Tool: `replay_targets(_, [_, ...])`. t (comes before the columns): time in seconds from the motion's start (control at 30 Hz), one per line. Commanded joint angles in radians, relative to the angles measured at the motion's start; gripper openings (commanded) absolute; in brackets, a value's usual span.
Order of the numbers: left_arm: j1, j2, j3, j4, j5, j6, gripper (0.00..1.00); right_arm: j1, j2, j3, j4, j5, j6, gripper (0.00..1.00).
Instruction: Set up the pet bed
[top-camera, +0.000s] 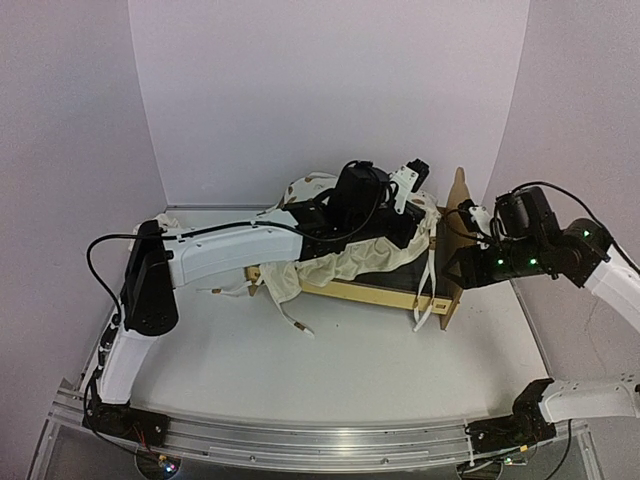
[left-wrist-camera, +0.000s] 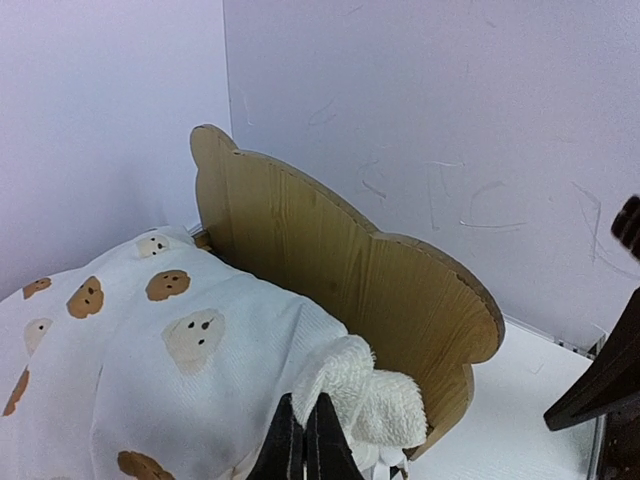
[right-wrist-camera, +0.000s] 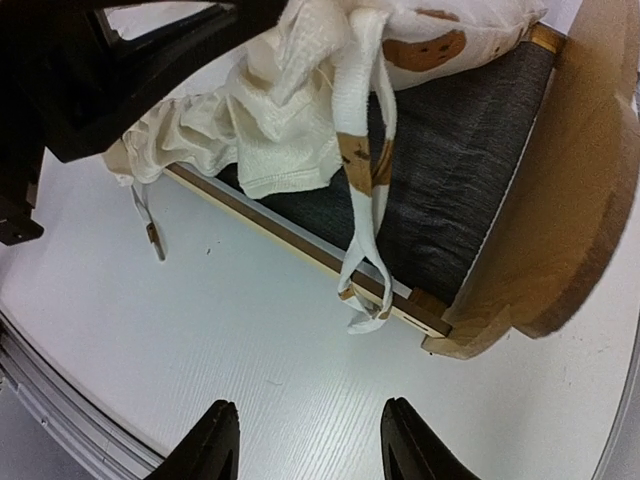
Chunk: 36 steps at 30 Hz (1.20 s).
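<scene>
The pet bed (top-camera: 380, 293) stands at the table's back middle, with its bear-ear headboard (top-camera: 458, 215) on the right. Over its dark felt base (right-wrist-camera: 450, 190) a cream bear-print cushion (top-camera: 340, 265) lies bunched and partly draped. My left gripper (left-wrist-camera: 303, 440) is shut on a folded white edge of the cushion (left-wrist-camera: 190, 350), close to the headboard (left-wrist-camera: 340, 260). One cushion tie (right-wrist-camera: 365, 200) hangs over the bed's front rail. To the right of the bed, my right gripper (right-wrist-camera: 310, 440) hangs open above the bare table with nothing between its fingers.
More cushion fabric and a loose tie (top-camera: 295, 322) spill off the bed's left end onto the table. White walls close in behind and on both sides. A metal rail (top-camera: 320, 440) runs along the near edge.
</scene>
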Motion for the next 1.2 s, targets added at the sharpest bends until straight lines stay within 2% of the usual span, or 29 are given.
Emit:
replay_targets(0.0, [0.009, -0.109, -0.026, 0.064, -0.056, 0.008, 0.0, -0.002, 0.056, -0.023, 0.103, -0.051, -0.045, 0.47])
replay_targets(0.2, [0.025, -0.16, -0.075, 0.069, -0.068, 0.01, 0.0, -0.002, 0.122, -0.068, 0.192, -0.007, -0.087, 0.42])
replay_targets(0.57, [0.028, -0.202, -0.114, 0.075, -0.076, 0.021, 0.0, -0.002, 0.234, -0.142, 0.338, 0.092, -0.115, 0.41])
replay_targets(0.83, [0.028, -0.206, -0.12, 0.074, -0.075, 0.023, 0.0, -0.002, 0.265, -0.214, 0.455, 0.086, -0.121, 0.4])
replay_targets(1.07, [0.029, -0.214, -0.127, 0.076, -0.075, 0.023, 0.0, -0.002, 0.292, -0.243, 0.511, 0.092, -0.139, 0.26])
replay_targets(1.17, [0.028, -0.217, -0.134, 0.08, -0.076, 0.022, 0.0, -0.002, 0.293, -0.248, 0.514, 0.135, -0.138, 0.24])
